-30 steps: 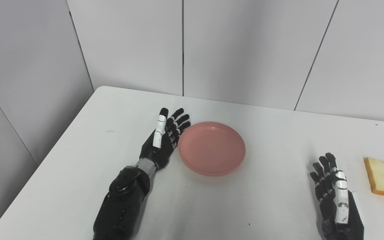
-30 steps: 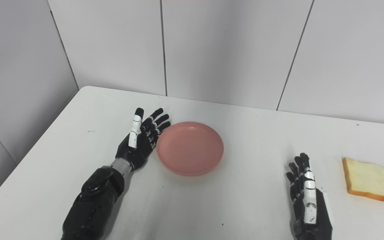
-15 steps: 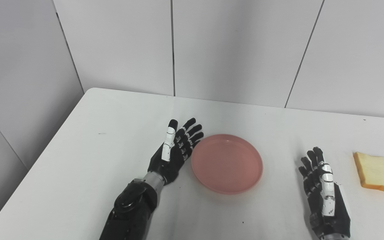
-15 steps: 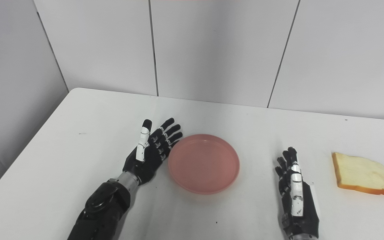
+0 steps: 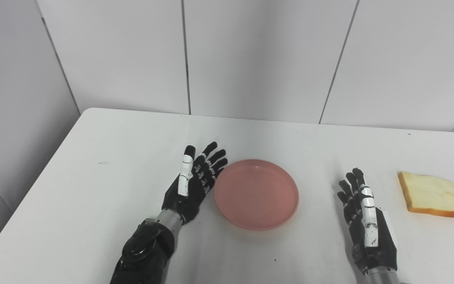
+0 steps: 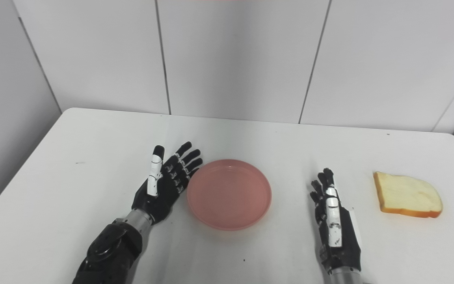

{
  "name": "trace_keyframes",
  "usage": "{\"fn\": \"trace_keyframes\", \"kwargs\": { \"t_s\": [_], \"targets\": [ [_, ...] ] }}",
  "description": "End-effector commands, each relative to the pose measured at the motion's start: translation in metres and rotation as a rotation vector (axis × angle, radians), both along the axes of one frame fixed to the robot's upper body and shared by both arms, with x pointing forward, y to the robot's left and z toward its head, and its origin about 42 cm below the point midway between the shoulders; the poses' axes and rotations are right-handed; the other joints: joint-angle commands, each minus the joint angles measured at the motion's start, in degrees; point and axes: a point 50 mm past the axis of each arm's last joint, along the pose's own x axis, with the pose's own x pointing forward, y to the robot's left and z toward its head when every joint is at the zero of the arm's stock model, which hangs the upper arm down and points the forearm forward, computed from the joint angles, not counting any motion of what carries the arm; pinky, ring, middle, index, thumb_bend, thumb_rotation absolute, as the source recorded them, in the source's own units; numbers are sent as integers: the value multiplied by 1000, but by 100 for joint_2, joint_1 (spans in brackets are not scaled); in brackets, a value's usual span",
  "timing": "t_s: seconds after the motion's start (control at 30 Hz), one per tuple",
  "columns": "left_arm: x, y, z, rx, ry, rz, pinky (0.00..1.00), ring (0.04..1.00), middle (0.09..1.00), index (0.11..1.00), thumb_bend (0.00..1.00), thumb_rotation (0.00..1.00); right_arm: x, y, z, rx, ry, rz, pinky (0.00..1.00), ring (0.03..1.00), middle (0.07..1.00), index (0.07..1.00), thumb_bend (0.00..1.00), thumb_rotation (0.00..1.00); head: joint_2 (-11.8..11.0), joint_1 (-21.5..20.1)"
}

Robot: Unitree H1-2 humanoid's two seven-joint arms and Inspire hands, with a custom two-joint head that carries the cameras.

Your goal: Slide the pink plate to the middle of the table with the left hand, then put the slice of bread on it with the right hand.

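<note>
left hand [image 5: 192, 179], fingers spread, rests against the pink plate's [image 5: 256, 193] left rim. right hand [image 5: 365, 219], fingers extended and apart, lies between plate and bread slice [image 5: 434, 194] on the table [image 5: 105, 157].

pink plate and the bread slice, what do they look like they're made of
Pink plate: probably plastic, judging by its even salmon colour, soft satin sheen and thin raised rim; glazed ceramic can't be ruled out. Bread slice: looks like real white bread, with a pale matte porous face and a golden-brown crust along its near edge, though a foam replica would look similar. Both rest on the white table.
</note>
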Motion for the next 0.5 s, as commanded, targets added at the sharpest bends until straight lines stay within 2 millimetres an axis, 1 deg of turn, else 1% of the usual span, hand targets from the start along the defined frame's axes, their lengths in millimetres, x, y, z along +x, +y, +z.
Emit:
{"fn": "trace_keyframes", "kwargs": {
  "t_s": [0.0,0.1,0.13,0.17,0.2,0.23,0.33,0.37,0.4,0.43,0.47],
  "targets": [
    [-3,-1,-1,7,-7,15,968,950,942,949,827,1000,6,-2,26,-9,-101,7,1000,987,1000,1000,583,1000,3,-78],
    [-5,0,0,17,-21,29,970,951,945,942,827,1000,9,-9,40,-30,-138,11,1000,998,1000,1000,595,1000,20,-281],
    [-6,1,1,21,-26,32,976,958,951,944,828,1000,10,-11,44,-39,-149,11,1000,996,1000,1000,612,1000,20,-281],
    [-8,1,2,25,-31,37,980,962,955,944,828,1000,12,-15,51,-58,-164,8,1000,995,1000,1000,620,1000,23,-398],
    [-9,1,3,26,-34,41,987,969,961,947,829,1000,13,-17,56,-71,-173,6,1000,988,1000,1000,656,1000,23,-398],
    [-10,2,4,27,-35,44,989,971,963,947,829,1000,14,-19,60,-84,-182,7,1000,985,1000,1000,669,1000,23,-502],
    [-13,5,6,36,-40,52,987,968,964,950,816,1000,17,-31,83,-182,-236,0,1000,982,997,1000,687,983,5,-756],
    [-14,7,7,36,-43,53,990,969,965,952,810,1000,18,-35,92,-228,-253,-3,1000,984,998,1000,693,978,5,-756],
    [-15,8,7,38,-46,53,992,971,967,955,811,1000,20,-39,100,-264,-271,-4,1000,987,999,1000,708,976,-18,-940],
    [-16,10,8,38,-48,53,994,976,967,958,820,1000,23,-44,110,-302,-297,-13,983,972,989,998,712,935,-20,-965],
    [-16,13,8,35,-47,54,994,977,968,958,819,993,27,-51,124,-352,-323,-33,946,947,965,979,741,870,-41,-1098]
  ]
}}
